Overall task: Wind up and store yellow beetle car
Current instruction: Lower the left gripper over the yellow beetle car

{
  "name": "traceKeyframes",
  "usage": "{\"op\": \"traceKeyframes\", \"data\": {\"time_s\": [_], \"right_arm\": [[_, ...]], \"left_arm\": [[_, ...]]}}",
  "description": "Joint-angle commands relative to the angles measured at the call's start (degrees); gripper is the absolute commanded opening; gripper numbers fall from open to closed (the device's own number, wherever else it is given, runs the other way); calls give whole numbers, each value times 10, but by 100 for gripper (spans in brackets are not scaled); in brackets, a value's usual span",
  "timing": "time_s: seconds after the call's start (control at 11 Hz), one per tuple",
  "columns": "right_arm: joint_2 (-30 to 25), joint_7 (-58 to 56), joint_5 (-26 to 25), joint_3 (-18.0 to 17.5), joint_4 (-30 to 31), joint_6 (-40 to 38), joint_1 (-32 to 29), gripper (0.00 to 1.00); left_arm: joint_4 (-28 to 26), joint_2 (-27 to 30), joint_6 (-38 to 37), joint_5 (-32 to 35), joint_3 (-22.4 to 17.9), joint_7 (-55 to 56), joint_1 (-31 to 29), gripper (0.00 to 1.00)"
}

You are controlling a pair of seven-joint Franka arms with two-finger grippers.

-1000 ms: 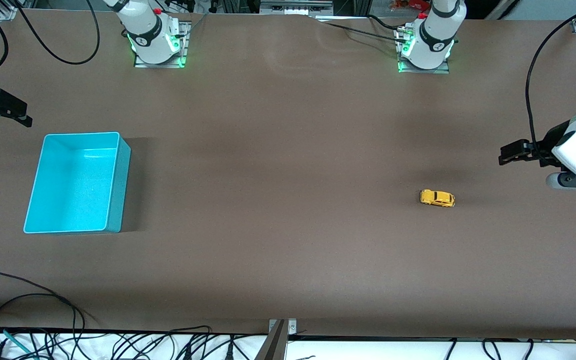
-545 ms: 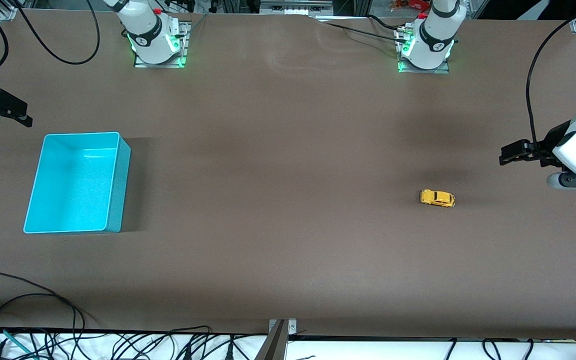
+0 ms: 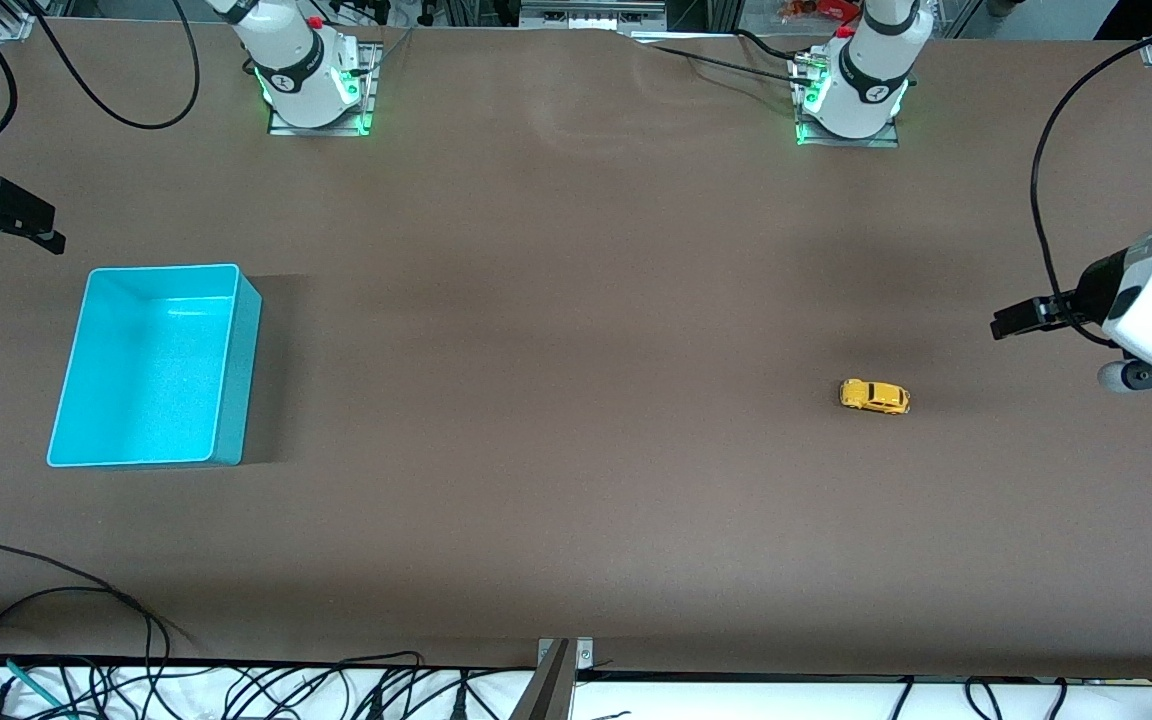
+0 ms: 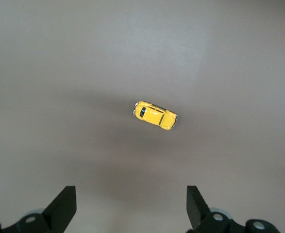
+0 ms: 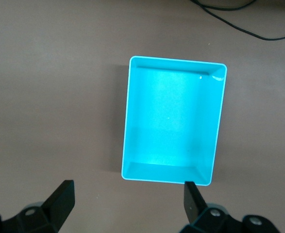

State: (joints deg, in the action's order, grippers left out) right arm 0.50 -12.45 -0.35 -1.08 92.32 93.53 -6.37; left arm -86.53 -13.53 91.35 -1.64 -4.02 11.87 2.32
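**Yellow beetle car alone on the table**

Yellow beetle car (image 3: 874,396): one, on its wheels on the bare brown table (image 3: 576,400), toward my left arm's end. One turquoise bin (image 3: 148,364), nothing in it, sits toward my right arm's end, well apart from the car. My left hand (image 3: 1011,322) hangs near the car with fingers spread. My right hand (image 3: 6,222) waits near the bin, fingers (image 5: 59,199) spread too. I can read no writing. Black cables (image 3: 66,640) trail along the table's near edge.
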Motion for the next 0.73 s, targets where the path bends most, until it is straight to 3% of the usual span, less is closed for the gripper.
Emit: {"op": "traceKeyframes", "data": {"time_s": [0.0,0.64], "right_arm": [[2,-9,-1,0,-9,-11,1,100],[2,-8,0,0,-9,-11,1,100]], "left_arm": [[-12,-15,13,-14,-4,130,3,100],[-151,-17,194,-36,-4,488,2,100]]}}
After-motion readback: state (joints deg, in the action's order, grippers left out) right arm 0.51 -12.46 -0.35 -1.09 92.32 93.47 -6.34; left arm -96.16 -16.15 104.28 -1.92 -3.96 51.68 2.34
